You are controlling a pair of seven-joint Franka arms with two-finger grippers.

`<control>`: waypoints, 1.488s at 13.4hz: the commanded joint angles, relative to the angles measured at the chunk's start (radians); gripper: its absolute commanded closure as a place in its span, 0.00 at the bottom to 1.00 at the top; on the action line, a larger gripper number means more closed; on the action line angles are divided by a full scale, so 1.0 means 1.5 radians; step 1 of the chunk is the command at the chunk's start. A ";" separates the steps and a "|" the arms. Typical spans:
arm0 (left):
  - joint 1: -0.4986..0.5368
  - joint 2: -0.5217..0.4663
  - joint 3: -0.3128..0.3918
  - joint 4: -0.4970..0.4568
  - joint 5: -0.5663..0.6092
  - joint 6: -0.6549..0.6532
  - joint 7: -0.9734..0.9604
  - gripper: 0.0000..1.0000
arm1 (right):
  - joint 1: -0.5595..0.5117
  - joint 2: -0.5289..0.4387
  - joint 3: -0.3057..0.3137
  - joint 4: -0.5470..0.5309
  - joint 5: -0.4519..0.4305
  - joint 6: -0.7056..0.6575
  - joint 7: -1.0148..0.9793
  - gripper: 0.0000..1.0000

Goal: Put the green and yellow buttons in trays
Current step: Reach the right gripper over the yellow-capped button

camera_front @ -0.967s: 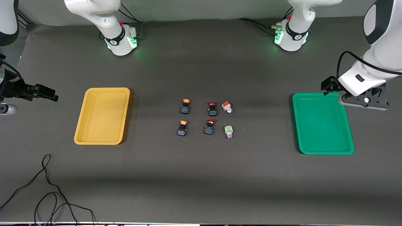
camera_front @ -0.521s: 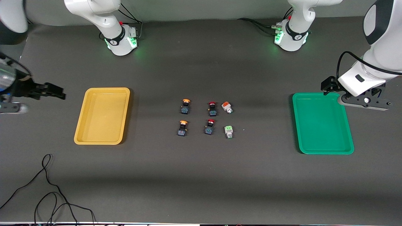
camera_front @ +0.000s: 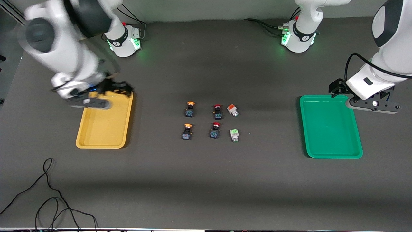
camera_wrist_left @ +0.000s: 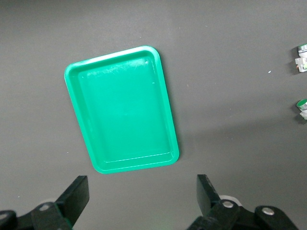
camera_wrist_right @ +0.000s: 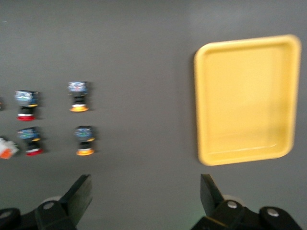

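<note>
Green tray [camera_wrist_left: 122, 108] under wide-open, empty left claw [camera_wrist_left: 141, 201] — right claw [camera_wrist_right: 146, 199] likewise, over table.

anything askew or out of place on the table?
One thing: the orange-capped button lies tilted, while the other five sit square in their rows. Both trays, yellow and green, are empty.

Two yellow buttons [camera_front: 190, 109] [camera_front: 187, 131] and one green button [camera_front: 234, 134] are seen mid-desk, between the empty yellow tray [camera_front: 84, 130] and the empty green tray [camera_front: 331, 129].
</note>
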 commanded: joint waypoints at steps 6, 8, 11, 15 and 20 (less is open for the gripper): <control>-0.002 0.007 -0.005 0.015 -0.007 -0.038 0.011 0.00 | 0.163 -0.011 -0.008 -0.078 0.015 0.104 0.123 0.00; -0.005 0.010 -0.005 0.017 -0.008 -0.026 0.011 0.05 | 0.163 -0.012 -0.009 -0.155 0.015 0.202 0.073 0.00; -0.016 0.065 -0.008 0.083 -0.070 -0.036 -0.003 0.08 | 0.185 0.045 -0.009 -0.256 0.015 0.412 0.073 0.00; -0.069 0.124 -0.011 0.110 -0.103 -0.003 -0.098 0.02 | 0.188 0.210 -0.010 -0.259 0.004 0.577 0.073 0.00; -0.180 0.211 -0.012 0.108 -0.096 0.107 -0.267 0.03 | 0.192 0.305 -0.010 -0.244 0.003 0.667 0.073 0.03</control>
